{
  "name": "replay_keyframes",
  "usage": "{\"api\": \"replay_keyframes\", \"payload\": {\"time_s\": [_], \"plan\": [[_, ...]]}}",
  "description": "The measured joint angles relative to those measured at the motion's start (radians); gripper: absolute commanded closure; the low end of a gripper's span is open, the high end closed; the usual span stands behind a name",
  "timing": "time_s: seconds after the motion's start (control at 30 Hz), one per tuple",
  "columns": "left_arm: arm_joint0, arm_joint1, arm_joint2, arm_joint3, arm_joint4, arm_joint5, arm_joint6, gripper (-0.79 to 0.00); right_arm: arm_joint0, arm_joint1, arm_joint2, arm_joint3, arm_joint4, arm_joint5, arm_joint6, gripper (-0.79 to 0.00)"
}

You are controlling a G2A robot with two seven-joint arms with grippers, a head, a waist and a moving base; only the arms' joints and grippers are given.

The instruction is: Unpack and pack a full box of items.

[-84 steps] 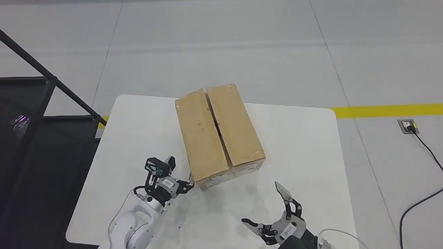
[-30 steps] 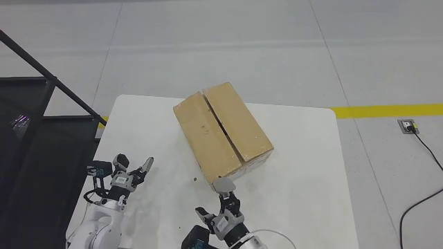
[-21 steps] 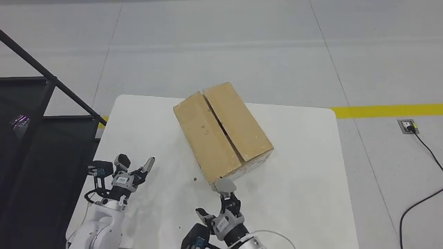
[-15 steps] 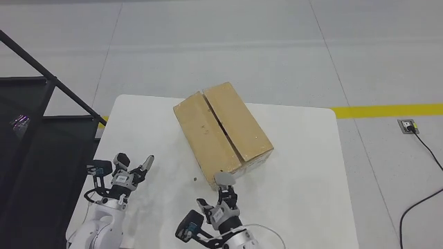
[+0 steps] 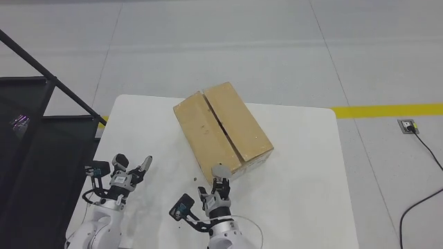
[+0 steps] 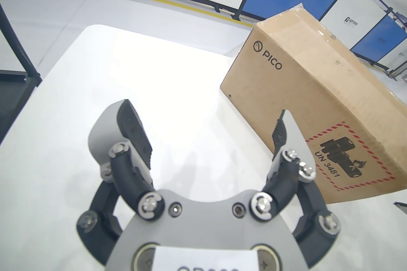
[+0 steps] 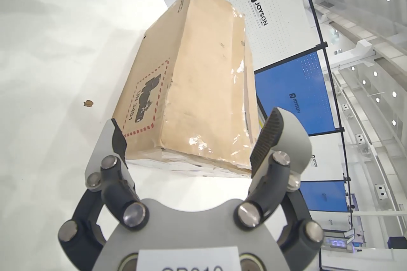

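A closed brown cardboard box point(image 5: 221, 131) lies at an angle on the middle of the white table point(image 5: 297, 152), its top flaps meeting along a centre seam. My right gripper point(image 5: 212, 181) is open just before the box's near end; in the right wrist view the box point(image 7: 197, 69) stands beyond the right gripper point(image 7: 194, 138), and nothing is between its fingers. My left gripper point(image 5: 133, 162) is open and empty over the table's near left part, apart from the box. From the left wrist, the box point(image 6: 318, 113) shows its long side with a red-bordered label, off to one side of the left gripper point(image 6: 206, 126).
A small brown scrap point(image 7: 88, 103) lies on the table beside the box's near corner. A black metal frame point(image 5: 41, 104) stands off the table's left edge. There is bare table to the right of the box and along the left side.
The left gripper has drawn back from the box's near corner to the table's left part. The right gripper came from the near right to the box's near end. The box turned slightly.
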Motion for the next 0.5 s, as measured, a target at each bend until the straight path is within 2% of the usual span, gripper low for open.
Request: {"api": "replay_keyframes", "payload": {"time_s": [0.23,0.5], "plan": [[-0.002,-0.001,-0.001,0.01,-0.007,-0.003,-0.001,-0.785,-0.021,-0.024,0.016,0.04,-0.063,0.063,0.02,-0.785],[-0.006,-0.002,0.009,0.006,-0.003,-0.005,-0.005,-0.785,-0.09,-0.025,0.097,0.001,-0.099,0.122,0.018,-0.785]]}}
